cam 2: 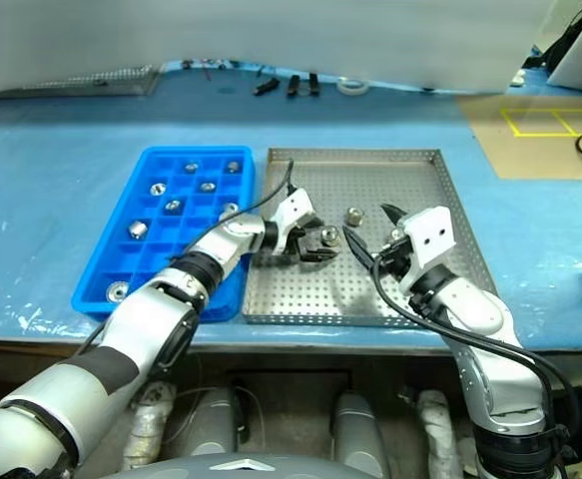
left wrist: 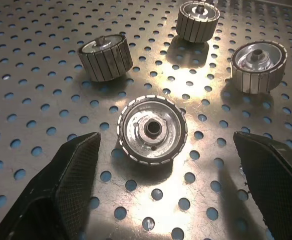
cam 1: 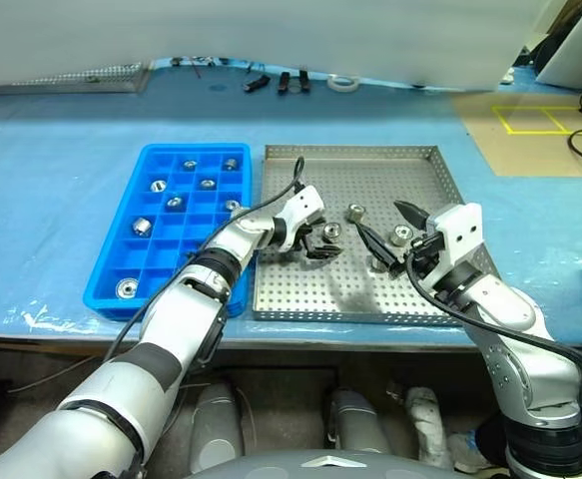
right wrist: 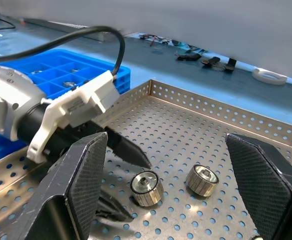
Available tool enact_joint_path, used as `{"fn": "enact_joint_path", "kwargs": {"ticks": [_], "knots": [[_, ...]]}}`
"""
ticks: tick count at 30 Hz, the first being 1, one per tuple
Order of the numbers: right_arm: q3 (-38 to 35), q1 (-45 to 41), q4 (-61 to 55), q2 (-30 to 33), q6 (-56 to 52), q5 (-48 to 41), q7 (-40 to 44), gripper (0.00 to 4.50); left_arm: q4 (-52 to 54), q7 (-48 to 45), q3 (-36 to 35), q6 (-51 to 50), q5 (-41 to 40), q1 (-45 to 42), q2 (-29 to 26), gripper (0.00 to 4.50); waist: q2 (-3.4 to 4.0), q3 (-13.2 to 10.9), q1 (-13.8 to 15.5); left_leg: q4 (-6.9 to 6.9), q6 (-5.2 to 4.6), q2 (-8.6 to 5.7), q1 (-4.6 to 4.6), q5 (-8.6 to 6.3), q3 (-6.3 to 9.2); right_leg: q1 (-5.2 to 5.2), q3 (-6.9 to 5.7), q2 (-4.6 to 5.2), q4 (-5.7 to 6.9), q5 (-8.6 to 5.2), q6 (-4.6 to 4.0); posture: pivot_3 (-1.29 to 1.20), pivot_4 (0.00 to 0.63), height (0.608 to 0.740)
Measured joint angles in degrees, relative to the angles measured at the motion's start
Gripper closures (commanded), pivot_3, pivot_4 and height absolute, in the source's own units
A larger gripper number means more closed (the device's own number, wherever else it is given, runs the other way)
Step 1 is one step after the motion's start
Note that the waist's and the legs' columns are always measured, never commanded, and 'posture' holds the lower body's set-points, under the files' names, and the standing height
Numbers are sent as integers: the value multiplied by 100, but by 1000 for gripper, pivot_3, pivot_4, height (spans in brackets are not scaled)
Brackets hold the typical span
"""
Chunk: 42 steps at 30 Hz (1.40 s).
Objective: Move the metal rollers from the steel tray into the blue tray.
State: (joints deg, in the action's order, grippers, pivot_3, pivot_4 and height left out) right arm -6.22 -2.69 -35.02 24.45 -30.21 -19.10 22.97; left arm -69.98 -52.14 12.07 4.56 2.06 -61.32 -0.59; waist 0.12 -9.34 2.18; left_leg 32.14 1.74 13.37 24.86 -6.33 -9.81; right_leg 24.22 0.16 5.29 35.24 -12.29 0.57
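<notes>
Left gripper [cam 1: 322,242] is spread wide around one roller [left wrist: 152,130] on the steel tray [cam 1: 370,299] (lined up so I can pinch it); right gripper [cam 1: 390,236] hangs nearby, also spread and empty.

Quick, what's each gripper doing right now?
Left gripper: open, empty, fingers either side of a metal roller lying on the steel tray.
Right gripper: open, empty.

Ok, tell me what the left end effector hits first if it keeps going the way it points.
Most likely the roller lying flat on the steel tray, centred between the open left end effector fingers; depth is hard to judge.
</notes>
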Motion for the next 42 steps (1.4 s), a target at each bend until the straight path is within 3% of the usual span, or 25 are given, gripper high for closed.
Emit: {"fn": "enact_joint_path", "kwargs": {"ticks": [5,16,19,26,35,38,42], "knots": [[7,149,-9,-30,0,0,-129,516,-185,457,-11,106,200,-4,287,26,0,0,-28,0,-19,-10,-2,-12,-10,-13,4,11,-33,8,13,-419,150,740],[9,268,-172,2,-22,-6,-191,516,-398,1472,-193,169,413,-83,336,26,0,0,-113,-2,-23,-10,-13,-15,-12,-24,4,11,-44,8,15,-419,150,740],[9,268,-172,9,-24,-6,-191,516,-408,1532,-251,176,435,-84,336,607,0,0,-128,-2,-22,-9,-13,-15,-12,-25,4,11,-46,8,15,-409,150,740],[13,226,-172,9,-24,-3,-191,516,-407,976,-353,200,398,-72,297,2806,0,0,-130,-10,-24,-9,-10,-16,-14,-22,3,11,-53,8,15,-395,150,740],[100,79,-147,11,-26,-30,-100,516,-174,247,-668,214,142,63,55,2793,0,-1,-116,-25,-22,-9,-10,-15,-16,-14,4,11,-55,8,15,-293,150,740],[151,-136,-17,109,-33,-136,137,516,499,-181,-866,97,-165,206,-230,2793,0,-2,-115,-33,-19,-6,-9,-13,-18,-7,4,11,-54,8,14,-225,150,740],[338,-683,372,241,-24,-241,600,516,2163,-522,-1043,-416,-593,778,-761,2793,1,-2,-67,-57,-13,-1,-15,-8,-19,-5,1,10,-55,7,11,-97,150,740]]}}
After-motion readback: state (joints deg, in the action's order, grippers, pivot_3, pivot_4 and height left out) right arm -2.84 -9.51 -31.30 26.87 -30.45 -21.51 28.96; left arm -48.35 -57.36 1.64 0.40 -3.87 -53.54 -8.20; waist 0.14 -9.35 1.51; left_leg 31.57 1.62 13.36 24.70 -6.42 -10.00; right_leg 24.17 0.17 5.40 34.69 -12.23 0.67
